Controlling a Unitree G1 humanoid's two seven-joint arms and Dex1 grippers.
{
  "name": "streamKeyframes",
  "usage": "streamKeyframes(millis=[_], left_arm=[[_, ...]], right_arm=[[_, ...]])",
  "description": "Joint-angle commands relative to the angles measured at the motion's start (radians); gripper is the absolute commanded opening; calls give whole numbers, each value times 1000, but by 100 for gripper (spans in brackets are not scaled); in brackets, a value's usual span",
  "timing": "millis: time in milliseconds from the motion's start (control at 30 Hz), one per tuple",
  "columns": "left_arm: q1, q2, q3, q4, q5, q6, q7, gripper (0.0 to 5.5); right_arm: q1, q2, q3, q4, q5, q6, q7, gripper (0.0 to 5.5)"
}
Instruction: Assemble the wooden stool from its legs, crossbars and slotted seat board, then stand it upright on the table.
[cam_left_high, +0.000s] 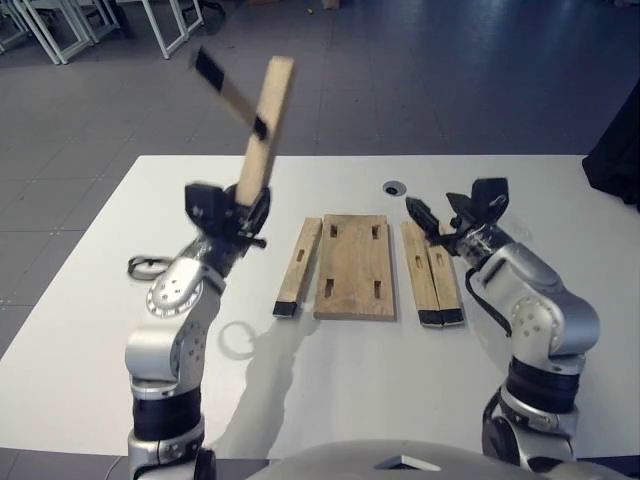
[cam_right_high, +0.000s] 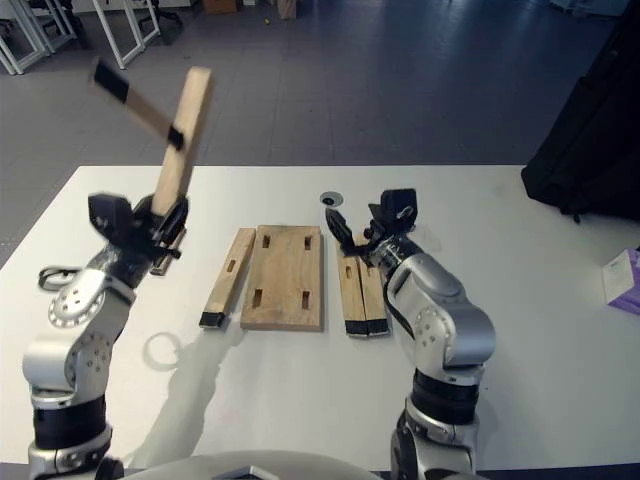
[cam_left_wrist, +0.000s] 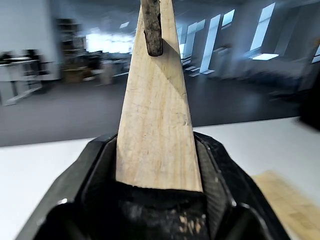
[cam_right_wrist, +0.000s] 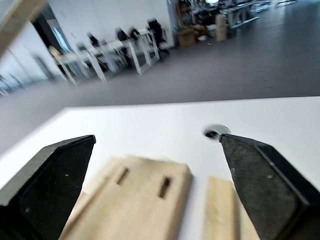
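My left gripper (cam_left_high: 245, 215) is shut on the lower end of a wooden leg (cam_left_high: 264, 130), held upright above the table's left part. A thin crossbar (cam_left_high: 230, 92) with a black tip sticks out of the leg near its top. The slotted seat board (cam_left_high: 354, 265) lies flat at the table's middle. One leg (cam_left_high: 298, 265) lies just left of it, and two legs (cam_left_high: 431, 272) lie side by side to its right. My right gripper (cam_left_high: 432, 220) hangs open high above the table, holding nothing.
A round cable hole (cam_left_high: 394, 187) sits in the white table (cam_left_high: 330, 390) behind the board. A black cable loop (cam_left_high: 147, 266) lies at the left edge. A purple-and-white item (cam_right_high: 622, 277) lies at the far right. Desks stand on the floor beyond.
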Motion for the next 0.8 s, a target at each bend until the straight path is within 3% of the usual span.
streamKeyframes(millis=[33, 133, 267, 567, 800], left_arm=[[-131, -77, 101, 115, -574, 270, -107, 206], [-169, -60, 121, 211, -811, 367, -178, 206], [-158, -35, 103, 242, -949, 421, -220, 206], [-86, 25, -5, 220, -944, 452, -285, 206], [-25, 92, -57, 260, -809, 404, -388, 206]], right_arm=[[-207, 73, -244, 107, 519, 198, -11, 457], [-287, 45, -281, 183, 772, 244, -77, 457], [-261, 16, -215, 203, 870, 280, -144, 457], [-245, -109, -58, 254, 1211, 255, -253, 457], [-286, -341, 38, 298, 1503, 222, -189, 335]])
